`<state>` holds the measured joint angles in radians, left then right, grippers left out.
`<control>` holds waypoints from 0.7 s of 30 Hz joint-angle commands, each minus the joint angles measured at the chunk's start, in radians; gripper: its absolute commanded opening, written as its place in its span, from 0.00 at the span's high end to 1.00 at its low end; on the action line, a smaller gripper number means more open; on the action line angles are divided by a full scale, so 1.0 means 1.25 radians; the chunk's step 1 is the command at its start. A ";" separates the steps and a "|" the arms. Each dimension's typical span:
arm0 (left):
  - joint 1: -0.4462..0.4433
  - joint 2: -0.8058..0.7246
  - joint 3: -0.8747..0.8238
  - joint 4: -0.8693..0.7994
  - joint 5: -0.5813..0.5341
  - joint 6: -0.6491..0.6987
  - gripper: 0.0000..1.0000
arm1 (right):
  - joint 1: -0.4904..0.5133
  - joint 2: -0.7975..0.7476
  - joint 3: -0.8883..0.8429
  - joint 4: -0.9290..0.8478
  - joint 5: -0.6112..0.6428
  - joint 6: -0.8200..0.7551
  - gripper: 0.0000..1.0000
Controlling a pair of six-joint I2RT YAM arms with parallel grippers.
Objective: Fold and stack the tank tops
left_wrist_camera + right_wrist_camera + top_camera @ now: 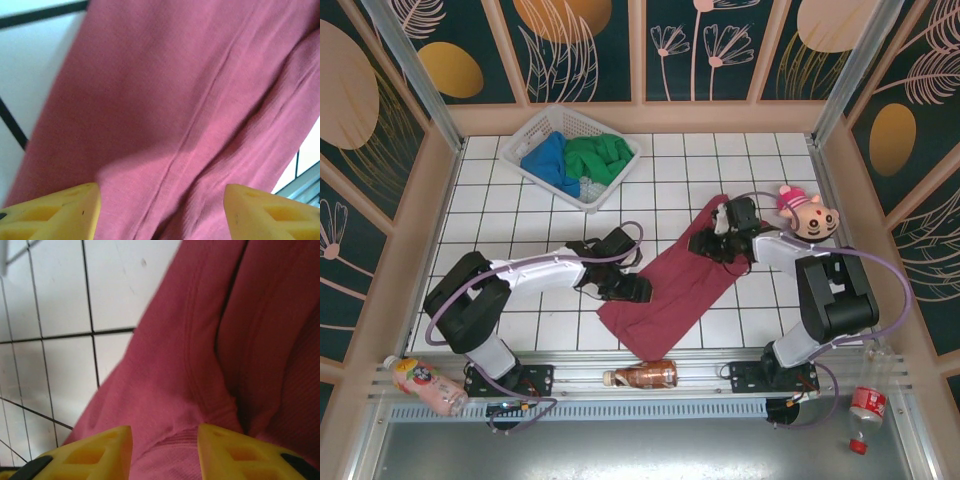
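Observation:
The maroon tank top (670, 290) lies in a long folded strip slanting across the middle of the white tiled table. At the strip's left edge my left gripper (628, 288) hovers over the maroon cloth (165, 100), jaws wide apart (161, 195) with nothing between them. My right gripper (720, 245) is at the strip's far end. Its yellow fingers stand apart (165, 432) over a hem of the maroon cloth (200, 340), open. The green tank top (598, 158) and the blue tank top (548, 163) lie bunched in the white lattice basket (616, 182).
A pink plush toy (803, 212) sits right of the right gripper. Along the near rail lie a brown bottle (642, 376) and a pink bottle (425, 385), and a red-labelled bottle (865, 405) lies at the near right. Wooden walls enclose the table.

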<state>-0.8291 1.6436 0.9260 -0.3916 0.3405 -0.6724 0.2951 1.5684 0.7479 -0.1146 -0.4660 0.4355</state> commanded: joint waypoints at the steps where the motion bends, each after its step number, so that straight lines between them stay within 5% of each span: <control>1: 0.010 0.009 0.016 0.017 0.004 0.037 0.33 | 0.003 0.035 -0.012 0.047 0.018 0.011 0.61; 15: 0.057 0.016 0.061 -0.013 -0.021 0.079 0.33 | -0.026 0.351 0.323 -0.010 0.066 -0.231 0.62; 21: 0.076 -0.017 0.086 -0.067 -0.059 0.096 0.33 | -0.034 0.353 0.437 -0.045 0.075 -0.310 0.59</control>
<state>-0.7490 1.6501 1.0080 -0.4095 0.3050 -0.5861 0.2630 2.0190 1.2503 -0.1040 -0.4053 0.1387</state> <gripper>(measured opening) 0.673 0.404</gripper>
